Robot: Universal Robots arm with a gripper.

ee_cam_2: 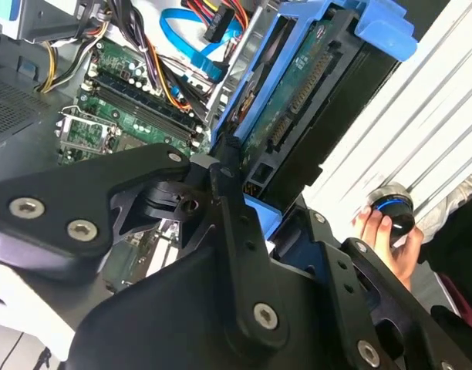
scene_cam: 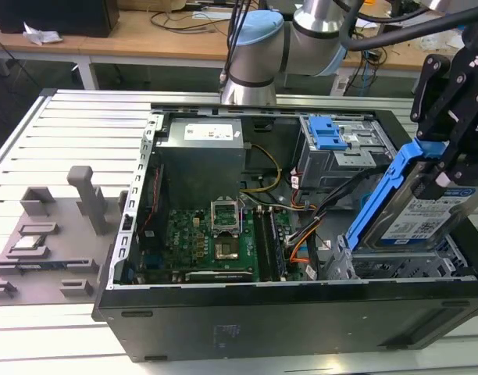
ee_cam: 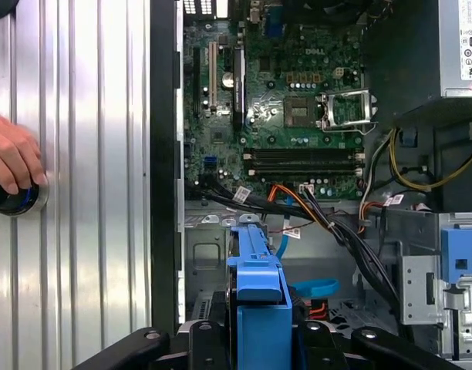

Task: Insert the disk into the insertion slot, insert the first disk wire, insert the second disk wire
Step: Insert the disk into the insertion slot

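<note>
A white printed label sits on the disk (scene_cam: pixel 428 217), another on the power supply (scene_cam: pixel 201 156) farther back; their print is too small to tell.

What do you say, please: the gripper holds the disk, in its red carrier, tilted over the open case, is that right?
Not quite: the carrier is blue, not red, as the exterior view shows. The gripper does hold the disk tilted over the open case.

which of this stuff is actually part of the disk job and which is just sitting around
In the job: gripper holding the disk; insertion slot below it.
Lying about: motherboard; power supply; grey bay with blue latch; grey fixtures; a person's hand.
</note>
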